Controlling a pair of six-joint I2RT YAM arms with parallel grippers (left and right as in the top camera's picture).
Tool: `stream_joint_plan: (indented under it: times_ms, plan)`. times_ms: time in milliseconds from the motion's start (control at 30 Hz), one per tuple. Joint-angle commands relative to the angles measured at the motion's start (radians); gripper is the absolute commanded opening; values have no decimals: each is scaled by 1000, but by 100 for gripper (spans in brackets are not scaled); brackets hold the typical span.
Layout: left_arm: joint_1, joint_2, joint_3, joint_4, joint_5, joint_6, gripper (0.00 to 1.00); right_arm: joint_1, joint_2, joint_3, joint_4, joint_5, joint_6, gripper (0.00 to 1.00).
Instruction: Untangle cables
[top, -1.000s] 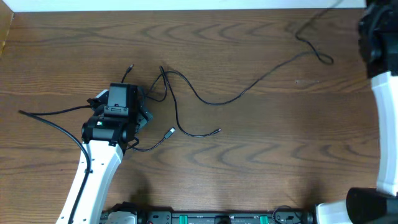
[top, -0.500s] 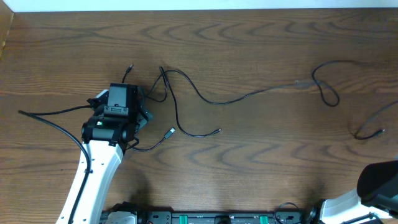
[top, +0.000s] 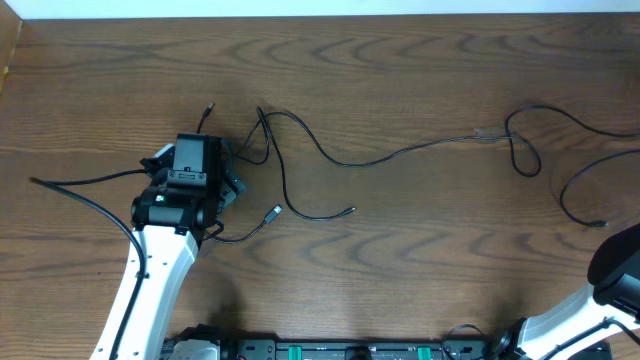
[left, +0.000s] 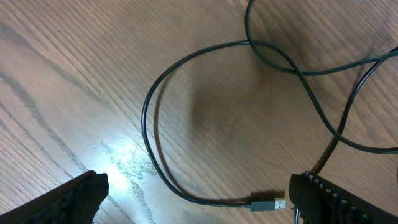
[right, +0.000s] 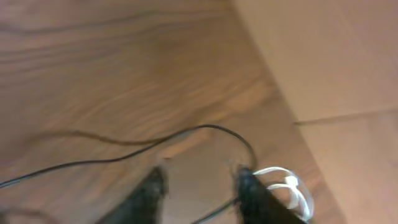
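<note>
We judge the job partly done. One long cable (top: 400, 152) runs across the wooden table (top: 400, 280) to the right and lies there in a loose loop (top: 522, 150). Its left end crosses the other cables in a small snarl (top: 265, 135), which is left to pull apart. The left gripper (left: 196, 193) hangs just beside that snarl, jaws spread wide and empty, and a black cord's USB plug (left: 268, 203) lies on the table close to one of its fingers. The right gripper (right: 202, 186) sits near the table's right edge with its fingers parted. That view is blurred, yet we see nothing pinched, and a thin cable (right: 205, 127) curves just ahead of it.
</note>
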Motion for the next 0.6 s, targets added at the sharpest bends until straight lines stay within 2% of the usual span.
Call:
stream_joint_plan:
  times_ms: [0,100,233,367,567]
  plan:
    - [4,4,19,-2,-24,6,98,10,-10,3,-25,-298,-72,63]
    - [4,4,19,-2,-24,6,98,26,-10,3,-60,-509,-122,78]
    - [4,4,19,-2,-24,6,98,63,-8,3,-109,-675,-163,89]
    - [4,4,19,-2,-24,6,98,128,-5,-2,-154,-735,-259,97]
    - [4,4,19,-2,-24,6,98,276,-2,-76,-159,-737,-478,99]
